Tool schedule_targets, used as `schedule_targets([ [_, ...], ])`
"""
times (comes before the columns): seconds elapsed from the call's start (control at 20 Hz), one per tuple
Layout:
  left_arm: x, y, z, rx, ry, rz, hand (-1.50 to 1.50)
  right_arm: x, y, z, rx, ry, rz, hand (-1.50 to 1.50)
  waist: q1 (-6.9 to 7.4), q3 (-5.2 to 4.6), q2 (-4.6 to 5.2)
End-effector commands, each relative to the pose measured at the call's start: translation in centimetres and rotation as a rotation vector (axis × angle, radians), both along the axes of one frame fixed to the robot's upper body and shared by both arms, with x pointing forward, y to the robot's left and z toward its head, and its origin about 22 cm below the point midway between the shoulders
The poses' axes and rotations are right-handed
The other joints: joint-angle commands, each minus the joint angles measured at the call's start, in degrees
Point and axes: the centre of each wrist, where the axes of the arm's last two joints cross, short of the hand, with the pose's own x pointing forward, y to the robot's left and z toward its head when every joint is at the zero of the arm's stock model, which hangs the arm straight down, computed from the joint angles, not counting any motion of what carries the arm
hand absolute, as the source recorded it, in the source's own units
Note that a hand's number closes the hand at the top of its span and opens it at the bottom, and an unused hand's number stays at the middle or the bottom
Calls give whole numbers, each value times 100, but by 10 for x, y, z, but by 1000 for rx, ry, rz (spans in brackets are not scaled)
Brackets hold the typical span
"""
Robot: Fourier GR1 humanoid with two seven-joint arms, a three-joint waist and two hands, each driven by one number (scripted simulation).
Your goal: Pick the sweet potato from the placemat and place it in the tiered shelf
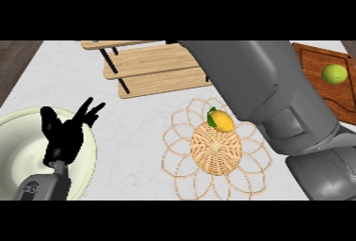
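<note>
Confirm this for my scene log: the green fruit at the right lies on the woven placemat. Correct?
No. In the head view the green fruit at the right lies on the brown wooden board, not on the woven placemat.

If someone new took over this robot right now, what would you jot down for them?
Left hand: open, resting over the plate, lower left.
Right hand: out of view; its forearm stretches toward the tiered shelf.
Placemat: holds a yellow-orange fruit with a green patch; no sweet potato visible.
Done or left: cannot tell; check the shelf first.
</note>
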Motion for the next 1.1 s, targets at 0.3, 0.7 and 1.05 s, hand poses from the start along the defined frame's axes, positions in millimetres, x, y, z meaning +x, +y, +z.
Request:
schedule_targets([
  [0.3,-9,-9,-33,-38,87,36,0,5,6,1,-16,-6,27,150,-34,-42,25],
  [0.7,-19,10,-30,-9,78,39,0,9,-1,3,241,6,-63,-150,6,-38,9],
  [1.05,-5,8,-13,-21,79,40,0,11,-12,15,528,16,-23,-150,8,-33,5],
])
